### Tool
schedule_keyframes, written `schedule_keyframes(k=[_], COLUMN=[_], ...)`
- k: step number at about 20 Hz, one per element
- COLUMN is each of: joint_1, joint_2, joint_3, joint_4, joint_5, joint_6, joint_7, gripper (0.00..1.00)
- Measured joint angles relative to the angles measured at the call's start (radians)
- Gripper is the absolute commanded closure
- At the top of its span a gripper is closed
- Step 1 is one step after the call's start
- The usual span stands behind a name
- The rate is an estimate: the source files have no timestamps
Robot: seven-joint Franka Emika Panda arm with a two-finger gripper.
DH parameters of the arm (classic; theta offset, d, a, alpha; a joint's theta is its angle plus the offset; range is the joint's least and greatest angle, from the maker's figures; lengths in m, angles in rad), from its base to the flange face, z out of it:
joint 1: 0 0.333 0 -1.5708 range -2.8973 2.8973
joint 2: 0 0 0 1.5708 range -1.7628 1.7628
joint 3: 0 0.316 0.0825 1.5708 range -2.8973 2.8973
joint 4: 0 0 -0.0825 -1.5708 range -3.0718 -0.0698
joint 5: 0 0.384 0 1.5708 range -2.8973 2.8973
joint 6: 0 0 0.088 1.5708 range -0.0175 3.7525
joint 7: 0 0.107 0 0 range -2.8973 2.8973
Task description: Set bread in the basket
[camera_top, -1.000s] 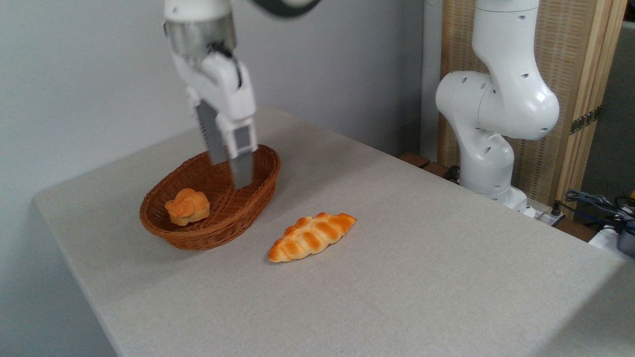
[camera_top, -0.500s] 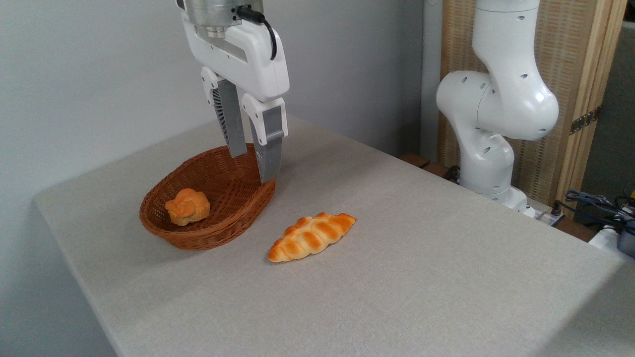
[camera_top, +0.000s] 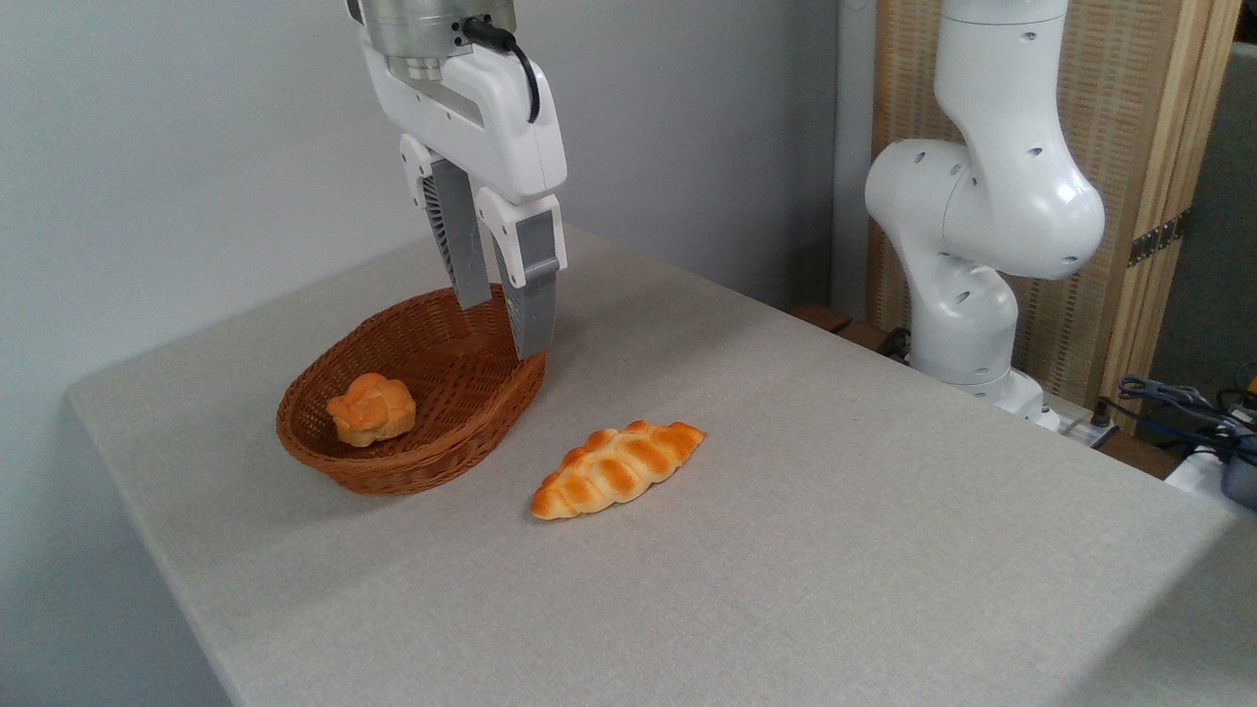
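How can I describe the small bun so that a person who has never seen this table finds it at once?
Find the oval brown wicker basket on the left of the grey table. The bun lies inside it, at its left end. It is small, round and lumpy, unlike the long braided loaf lying outside on the table.

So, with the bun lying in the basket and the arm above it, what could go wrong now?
1. The end effector hangs open and empty over the far end of the basket; a low sideways move might clip that end and shift the bun.
2. A wide sweep could also knock the long loaf lying on the table.
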Motion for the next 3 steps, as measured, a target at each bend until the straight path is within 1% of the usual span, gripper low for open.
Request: schedule_keyframes(k=[3], joint_1=[-0.002], joint_2=[0.001], joint_3=[0.005], joint_4=[0.0], joint_5=[0.0], joint_6=[0.0], joint_7=[0.0], gripper=[0.0])
